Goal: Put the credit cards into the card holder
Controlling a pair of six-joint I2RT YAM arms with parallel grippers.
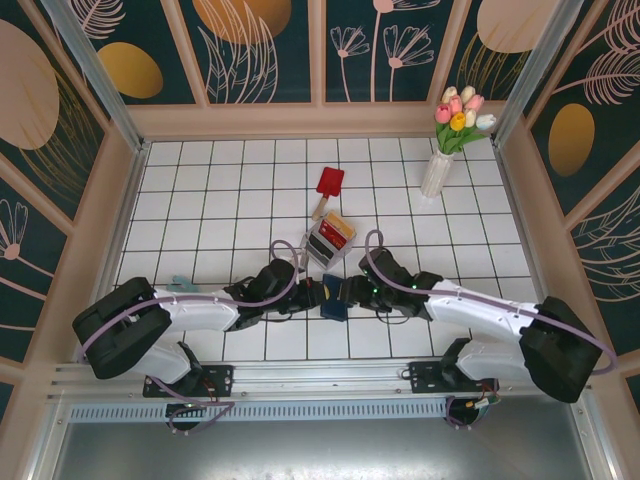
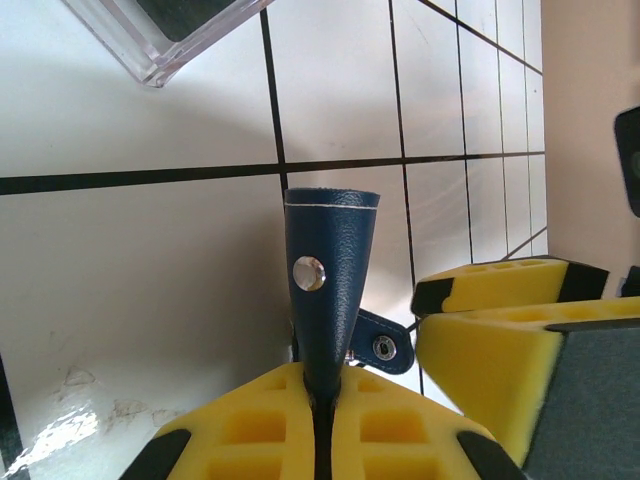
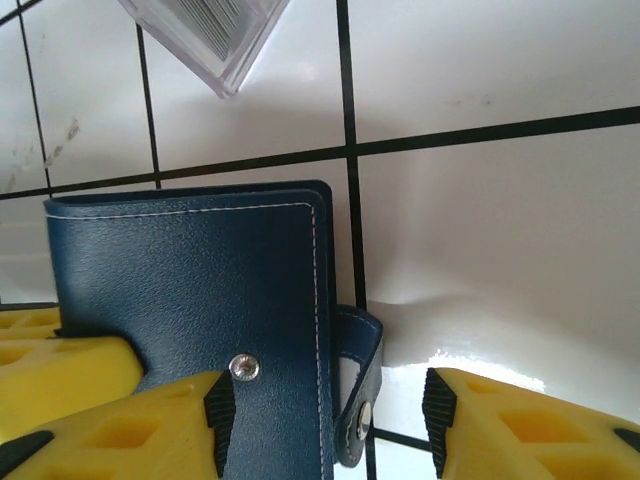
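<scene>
Looking down from above, the left arm point(image 1: 190, 308) and right arm point(image 1: 470, 305) lie low across the near side of the white tiled table point(image 1: 200, 200). Their forearms angle inward and their wrists meet at the middle. Between them sits the dark blue wallet point(image 1: 333, 308). Just beyond the jaws is a clear box point(image 1: 322, 245) holding the red and yellow cards point(image 1: 337, 232). Farther beyond are a red paddle point(image 1: 329, 181) and a vase of tulips point(image 1: 440, 170).

The left wrist camera gives the grip up close. The left jaws are clamped tight on the wallet point(image 2: 328, 280), which stands upright and edge-on between their yellow fingers point(image 2: 250, 425). Its snap tab point(image 2: 382, 345) hangs toward the right jaws.

The right wrist camera sees the wallet point(image 3: 190, 290) face-on. The right jaws stand parted: one finger point(image 3: 130, 430) overlaps the wallet's lower corner, the other finger point(image 3: 530, 425) is clear of it, and the tab dangles in the gap. A corner of the box point(image 3: 215, 45) lies just ahead.
</scene>
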